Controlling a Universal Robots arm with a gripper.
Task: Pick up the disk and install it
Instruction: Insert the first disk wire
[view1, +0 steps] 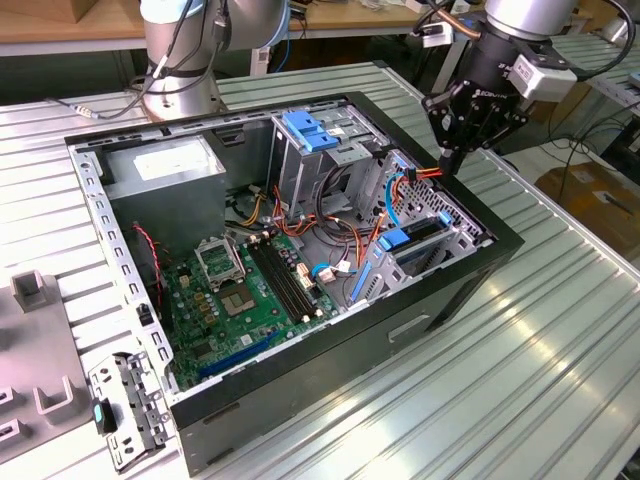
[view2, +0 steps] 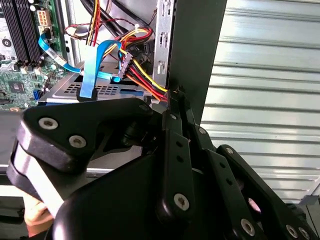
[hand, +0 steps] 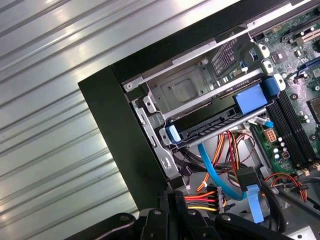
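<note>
**Nearly home: disk in its bay, hand shut above it**

Here, starting at the black jointed hand (view1: 447, 160): fingers drawn together, with a power cable between them, tip pointing down over the far corner of the open black desktop computer case (view1: 440, 290). Same closed tip seen in both wrist views (view2: 172, 95) (hand: 172, 200), holding the cable's red, yellow and orange wires (view2: 145, 75) close beside a flat light-blue ribbon cable (view2: 92, 70).

Just below and beyond: the disk (hand: 215, 125), a flat dark rectangular drive edged in bright blue plastic, lying level in the grey metal drive cage (hand: 185, 90) against the case wall. Found in the exterior view (view1: 415, 240) at that view's right end of the case. Apparently slid in already, though impossible to say whether fully latched.

Judged good practice for this step: press only on the blue frame, never on the drive's face; push straight along the cage rails; keep clear of the other wires and ribbon, which crowd the tip and could snag.

Further out: green motherboard (view1: 240, 300), ribbed metal bench (view1: 520, 380).

As for writing: white lettering on the hand's body and a pale label on the power supply box (view1: 165, 165), neither legible enough to give.
</note>
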